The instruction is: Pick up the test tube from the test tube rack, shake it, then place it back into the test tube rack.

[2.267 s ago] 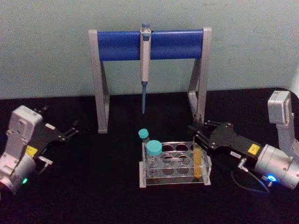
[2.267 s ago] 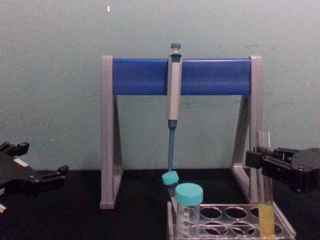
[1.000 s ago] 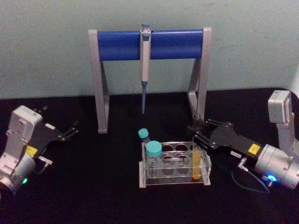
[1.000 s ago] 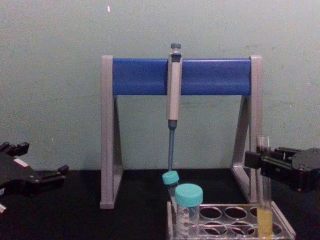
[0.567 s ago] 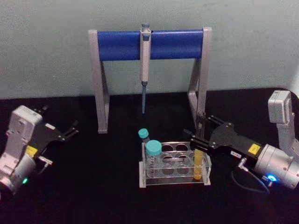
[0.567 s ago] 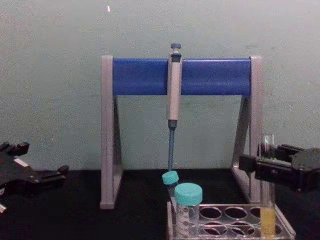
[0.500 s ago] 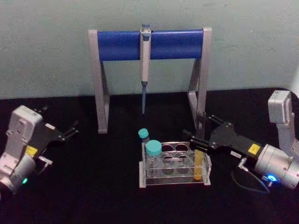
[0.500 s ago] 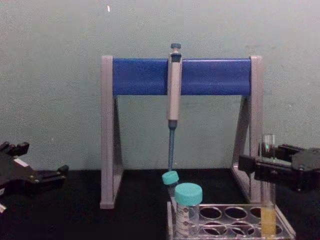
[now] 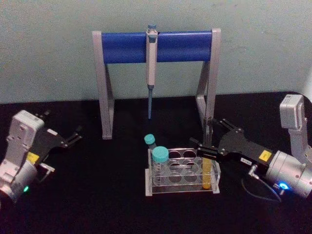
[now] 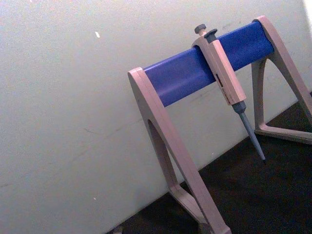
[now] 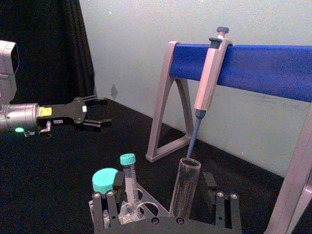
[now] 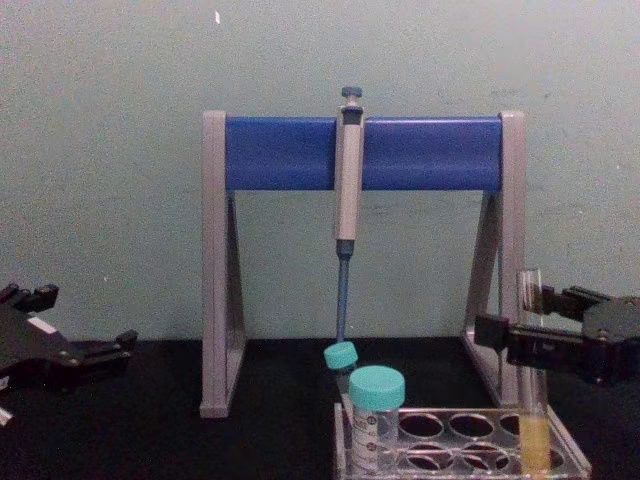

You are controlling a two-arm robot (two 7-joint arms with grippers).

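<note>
Head view. The test tube rack [image 9: 183, 187], a low clear plate with round holes, stands at lower centre of the frame on the black table [image 9: 97, 195]. The test tube [image 9: 207, 163], holding yellow-orange liquid in its lower part, stands upright in a hole at the rack's right end. The right gripper [image 9: 207, 145] reaches in from the right edge at mid-height; its fingers are spread, one on either side of the tube's upper part, and no grasp is made. Two teal-capped tubes [image 9: 160, 163] stand at the rack's left end. The left gripper [image 9: 75, 135] rests at the left edge, well apart from the rack, with its fingers released and empty. Behind, in the upper half, the pipette stand [image 9: 156, 73] with its blue bar carries the pipette [image 9: 151, 68], tip pointing down.

Chest view. The test tube [image 12: 532, 380] appears at the lower right, its base inside the rack [image 12: 460, 440], its open rim above the right gripper [image 12: 520, 335], whose dark fingers lie level with the upper glass. The left gripper [image 12: 95, 350] lies at the lower left edge.

Right wrist view. The tube's open mouth [image 11: 187, 187] rises at bottom centre between the finger pads [image 11: 222, 212]. The left gripper [image 11: 95, 112] shows at the left, farther off.

Left wrist view. The stand [image 10: 204, 63] and pipette [image 10: 226, 83] cross the frame obliquely.
</note>
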